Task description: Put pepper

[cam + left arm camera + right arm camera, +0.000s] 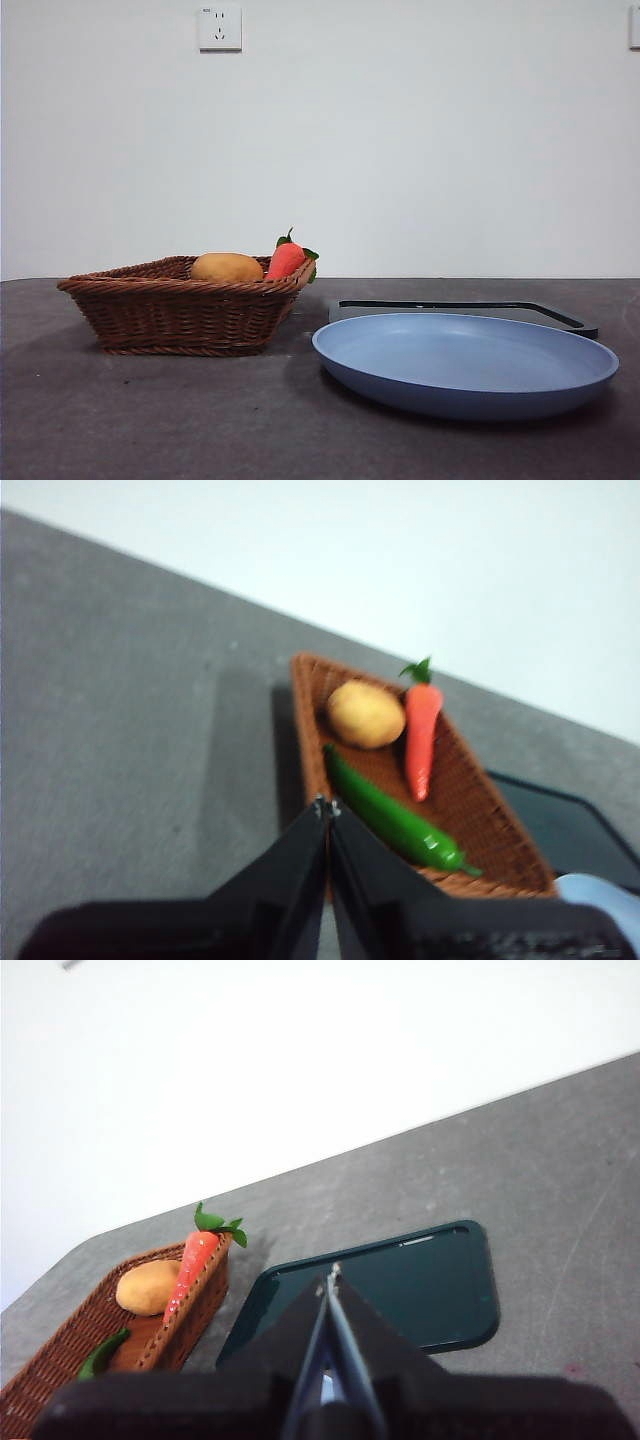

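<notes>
Your pepper lies in the basket, along the wall nearest the left gripper, beside the potato and carrot. Its long axis runs with that wall, the tapered tip toward the potato. The left gripper hangs above, jaws pressed together, holding nothing. The right gripper, likewise closed and empty, sits short of the tray, farther from the basket. You'd likely do best to reach with the left.
</notes>
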You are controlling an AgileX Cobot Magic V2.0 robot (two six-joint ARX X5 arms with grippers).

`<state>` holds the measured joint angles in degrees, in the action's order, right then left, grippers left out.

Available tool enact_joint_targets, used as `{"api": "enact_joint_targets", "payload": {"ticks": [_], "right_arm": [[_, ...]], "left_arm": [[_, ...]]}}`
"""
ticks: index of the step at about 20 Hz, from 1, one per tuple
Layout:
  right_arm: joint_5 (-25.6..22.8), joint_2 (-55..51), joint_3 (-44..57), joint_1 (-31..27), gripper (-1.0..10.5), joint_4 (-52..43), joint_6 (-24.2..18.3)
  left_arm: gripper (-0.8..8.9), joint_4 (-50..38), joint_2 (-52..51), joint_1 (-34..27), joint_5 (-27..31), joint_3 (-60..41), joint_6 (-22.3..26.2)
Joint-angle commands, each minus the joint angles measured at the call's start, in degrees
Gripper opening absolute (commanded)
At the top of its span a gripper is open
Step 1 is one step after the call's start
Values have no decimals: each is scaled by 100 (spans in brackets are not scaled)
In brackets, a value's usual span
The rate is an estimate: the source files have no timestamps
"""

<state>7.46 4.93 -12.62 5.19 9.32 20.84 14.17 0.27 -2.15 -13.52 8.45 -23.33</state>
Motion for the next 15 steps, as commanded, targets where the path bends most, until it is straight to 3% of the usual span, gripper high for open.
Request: {"api": "enact_joint_targets", "payload": {"ticks": [1,4,7,15], "right_arm": [[7,369,-455,7,5,271,57],[20,872,-1032,9,5,761,-133],[332,1408,-1657,9,5,1327,-476],[920,2647,-3217,15,5,3305,-1456]], "left_arm": [[7,358,-17,-17,-31,365,-68],[7,691,131,-17,-127,739,-42],[7,933,472,-17,-455,1106,59],[7,1980,1823,-17,-1307,2258,1025]]}}
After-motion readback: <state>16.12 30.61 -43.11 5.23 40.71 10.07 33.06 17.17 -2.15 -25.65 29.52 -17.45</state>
